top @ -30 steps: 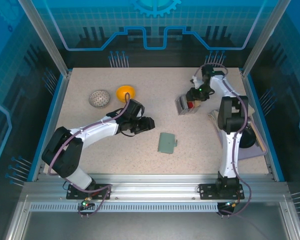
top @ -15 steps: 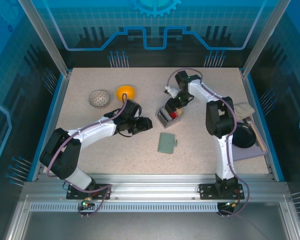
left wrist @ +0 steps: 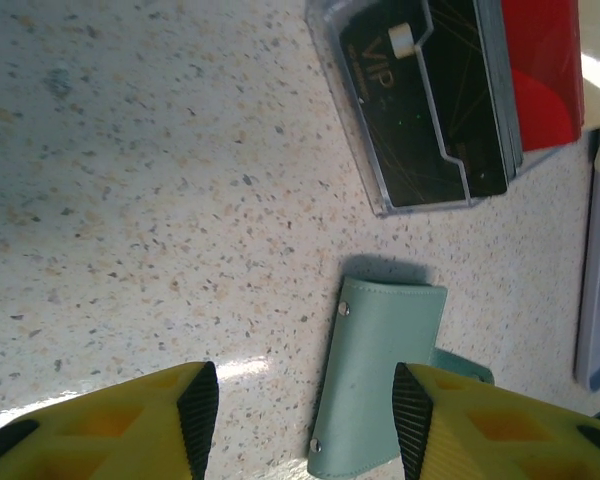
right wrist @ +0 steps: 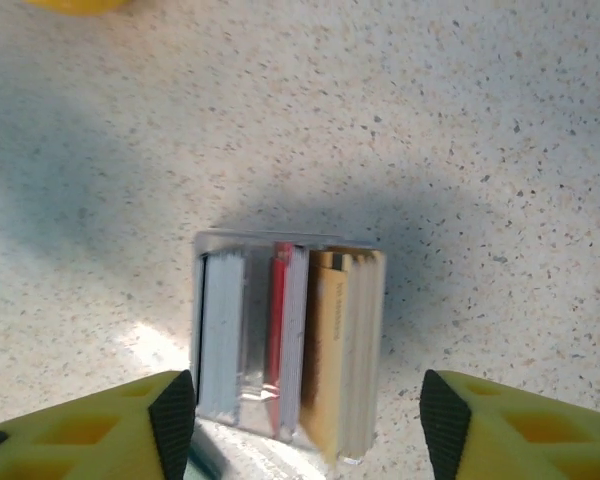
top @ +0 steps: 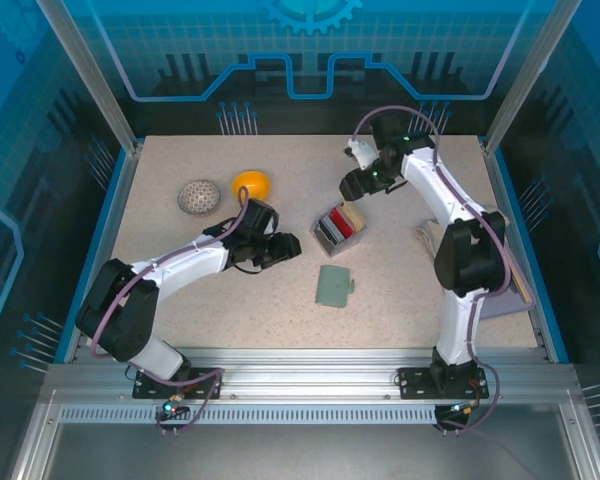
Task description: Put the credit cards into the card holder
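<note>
Top view, 6 o'clock side first.

- Holder [top: 334, 285]: lies flat and folded shut on the table [top: 400, 315], just toward 6 o'clock from table centre. Its small tab sticks out at its 3 o'clock edge. Nothing touches it. No card is in it.
- Left gripper [left wrist: 305, 400]: hangs near the holder, at the holder's 10 o'clock, apart from it. In the left wrist view the yellow fingers [left wrist: 195, 405] are spread wide with nothing clamped. The holder shows on the table past the gap between them.
- Box [top: 338, 226]: a clear plastic case on the table at the holder's 12 o'clock, close by but not touching it.
- Cards [right wrist: 280, 340]: all are inside the box, standing on edge in a row. The right wrist view shows grey-white, red and tan edges. The left wrist view shows a black card face marked VIP, with a red card behind it.
- Right gripper [right wrist: 307, 405]: is at the box's 1 o'clock in the top view, looking down at the box. Its fingers [right wrist: 170, 415] are spread wider than the box and are clear of its walls. It holds nothing.
- Farther off, toward the table's 10 o'clock: an orange object [top: 251, 184] and a grey ball [top: 199, 196] sit just beside each other, well apart from the box.
</note>
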Robot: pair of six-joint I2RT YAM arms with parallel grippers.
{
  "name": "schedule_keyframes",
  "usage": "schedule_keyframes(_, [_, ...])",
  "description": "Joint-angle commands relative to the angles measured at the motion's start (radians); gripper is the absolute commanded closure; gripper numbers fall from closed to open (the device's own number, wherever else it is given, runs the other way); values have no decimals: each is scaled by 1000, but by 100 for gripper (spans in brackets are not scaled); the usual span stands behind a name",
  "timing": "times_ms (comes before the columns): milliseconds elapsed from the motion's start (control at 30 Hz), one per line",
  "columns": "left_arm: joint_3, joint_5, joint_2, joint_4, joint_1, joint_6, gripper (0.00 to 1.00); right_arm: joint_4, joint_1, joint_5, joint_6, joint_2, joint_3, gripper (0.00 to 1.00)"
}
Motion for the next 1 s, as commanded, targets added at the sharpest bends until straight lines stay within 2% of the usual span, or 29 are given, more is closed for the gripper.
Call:
schedule_keyframes(0, [-36, 19, -18, 35, 49, -80, 46, 30, 80, 46, 94, -40, -86, 44])
schedule_keyframes(33, [-43, 30, -11, 50, 62, -98, 46, 48, 99, 58, 95, -44, -114, 46])
schedule_keyframes(233, [-61, 103, 28, 158, 104, -175, 42, 93, 226, 313, 140, -15, -184, 51])
schedule_keyframes(467, [-43, 118, 73, 186, 113, -192, 35, 91, 312, 434, 119, 68, -155, 55])
schedule_keyframes(967, [-71, 93, 96, 232, 123, -243, 35, 97, 383, 642, 130, 206, -102, 54])
